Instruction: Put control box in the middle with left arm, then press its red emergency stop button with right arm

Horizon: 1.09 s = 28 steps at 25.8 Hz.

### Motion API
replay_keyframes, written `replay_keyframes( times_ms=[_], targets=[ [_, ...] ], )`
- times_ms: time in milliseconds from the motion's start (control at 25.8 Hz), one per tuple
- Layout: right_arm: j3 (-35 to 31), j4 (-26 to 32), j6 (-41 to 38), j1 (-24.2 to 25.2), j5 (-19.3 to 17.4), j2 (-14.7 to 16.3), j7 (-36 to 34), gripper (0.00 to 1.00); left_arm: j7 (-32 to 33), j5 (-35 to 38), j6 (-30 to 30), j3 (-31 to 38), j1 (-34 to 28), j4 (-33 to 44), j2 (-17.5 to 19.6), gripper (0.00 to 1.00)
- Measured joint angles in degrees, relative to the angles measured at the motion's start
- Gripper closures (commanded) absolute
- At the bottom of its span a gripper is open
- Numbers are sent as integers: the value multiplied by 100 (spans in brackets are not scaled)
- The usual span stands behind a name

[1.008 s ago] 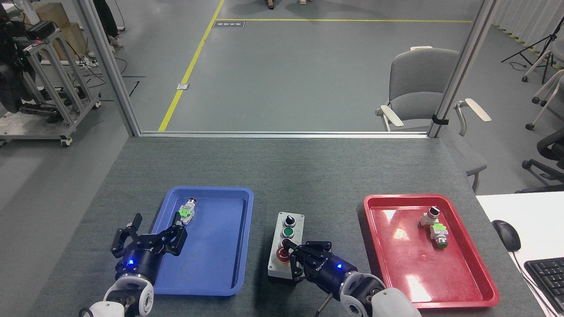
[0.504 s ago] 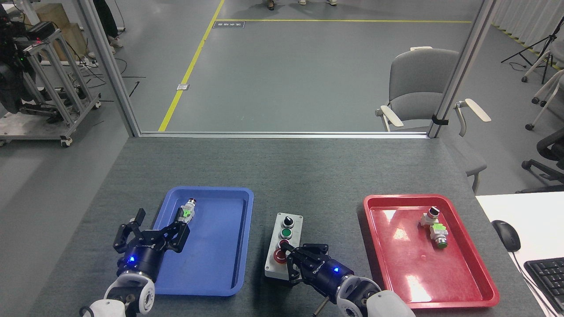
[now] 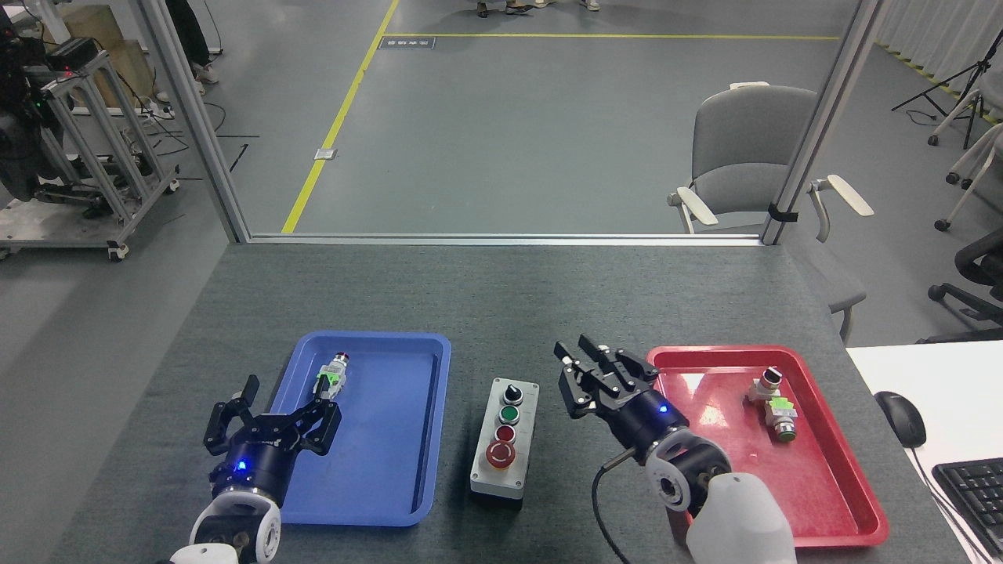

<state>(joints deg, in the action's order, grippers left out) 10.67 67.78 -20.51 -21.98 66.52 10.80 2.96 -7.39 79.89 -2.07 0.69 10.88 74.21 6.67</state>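
Observation:
The control box (image 3: 505, 448), light grey on a black base, lies on the bare dark grey middle (image 3: 517, 329) of the table between the two trays. Its red emergency stop button (image 3: 501, 453) is at the near end, uncovered, below the small red button, green button and black knob. My right gripper (image 3: 602, 359) hovers to the right of the box, raised, fingers wide open and holding nothing. My left gripper (image 3: 270, 413) sits open over the near left corner of the blue tray (image 3: 392, 501), well apart from the box.
A loose switch (image 3: 331, 374) with a green block lies in the blue tray. A second switch (image 3: 772, 403) lies in the red tray (image 3: 831, 509). A mouse (image 3: 899, 417) and keyboard (image 3: 972, 489) sit on a white desk at right.
My right gripper has lifted off the emergency stop button and swung up and to the right, away from the box. The box shifted slightly toward me. The left arm barely moved.

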Motion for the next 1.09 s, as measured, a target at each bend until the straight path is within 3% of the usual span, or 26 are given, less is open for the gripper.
replay_keyframes(
  times_ms=[116,271,581,1085],
  targets=[
    [-602,53,308,50,24,-14,-13,0,0,13,62,-21,-38,9,-13,1],
    [-932,80,1055,201,31,29,-84,0,-9,17,161,-41,-94,53,-28,1],
    [-1047,112,1374,738,101,196,-973,0,-40,12,123,-26,-121,104,-60,1],
    [-1093,129,1395,947,64,341,-1141,0,12,-4,19,-35,-179,251,-77,0]
  ],
)
